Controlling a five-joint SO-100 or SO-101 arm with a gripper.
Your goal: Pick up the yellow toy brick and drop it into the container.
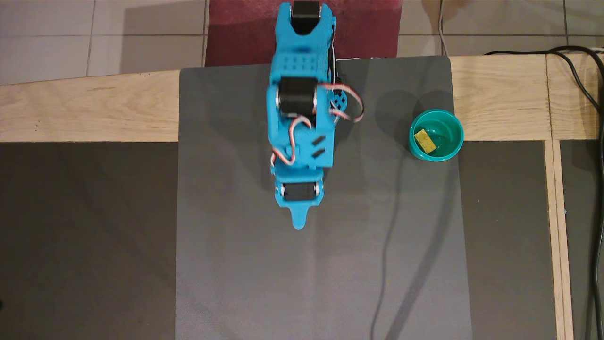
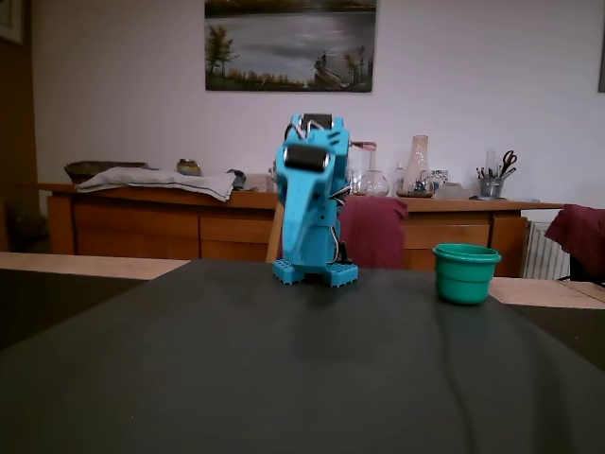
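Observation:
The yellow toy brick [image 1: 425,140] lies inside the teal-green cup [image 1: 453,141], on the left part of its floor, studs up. The cup stands at the right edge of the grey mat in the overhead view. In the fixed view the cup [image 2: 465,276] stands to the right of the arm, and its wall hides the brick. The blue arm is folded back over its base at the back edge of the mat. My gripper [image 1: 298,222] points away from the base with its jaws together and nothing in them. It is far to the left of the cup.
A grey mat [image 1: 245,264] covers a wooden-framed table [image 1: 85,108]. Black cables [image 1: 585,89] run along the right side. In the fixed view a sideboard [image 2: 170,222] with jars and a red-draped chair [image 2: 373,232] stand behind the table.

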